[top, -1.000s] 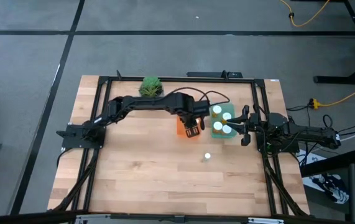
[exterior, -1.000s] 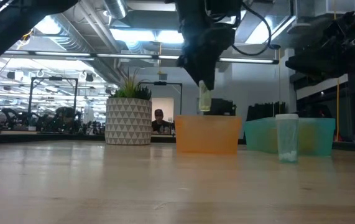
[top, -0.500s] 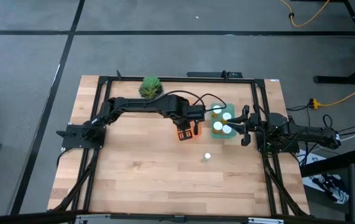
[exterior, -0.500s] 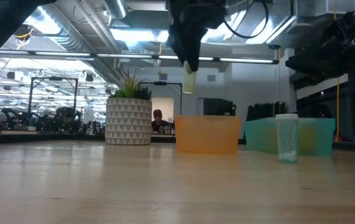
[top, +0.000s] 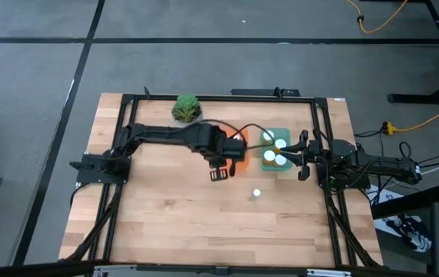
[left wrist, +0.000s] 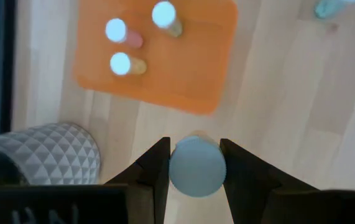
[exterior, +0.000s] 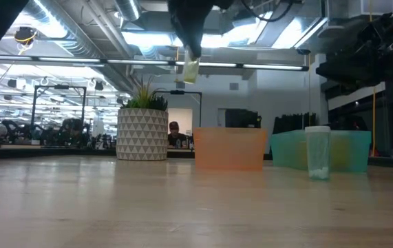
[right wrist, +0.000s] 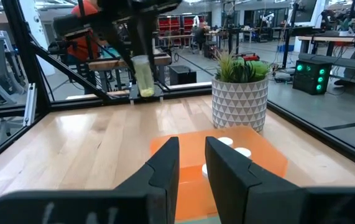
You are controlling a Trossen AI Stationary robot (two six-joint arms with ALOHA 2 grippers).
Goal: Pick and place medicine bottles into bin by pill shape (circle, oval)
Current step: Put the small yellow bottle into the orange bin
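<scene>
My left gripper (top: 219, 172) hangs high over the table, just left of the orange bin (top: 239, 148), shut on a medicine bottle (exterior: 190, 69) with a white cap and a pale yellowish body. In the left wrist view, three bottles (left wrist: 120, 63) stand in the orange bin (left wrist: 183, 74). The teal bin (top: 274, 151) holds several white-capped bottles. One bottle (top: 256, 194) stands alone on the table in front of the bins. My right gripper (top: 302, 158) rests shut at the table's right side, beside the teal bin. My left gripper pinches the bottle by the sides of its round white cap (left wrist: 176, 172) between its two fingers (left wrist: 155, 163). The fingers come from above, pointing steeply down. The bottle hangs below them, slightly tilted, lifted well clear of the table and the bins.
A green plant in a white patterned pot (top: 187, 108) stands at the far edge, left of the orange bin. A black frame (top: 204, 98) borders the table. Bare wood lies to the left and near side of the bins.
My left gripper has risen and gone from above the orange bin toward the table's left and a little toward its near edge, staying shut on the bottle. The bottle has gone up with it and now hangs left of the orange bin.
</scene>
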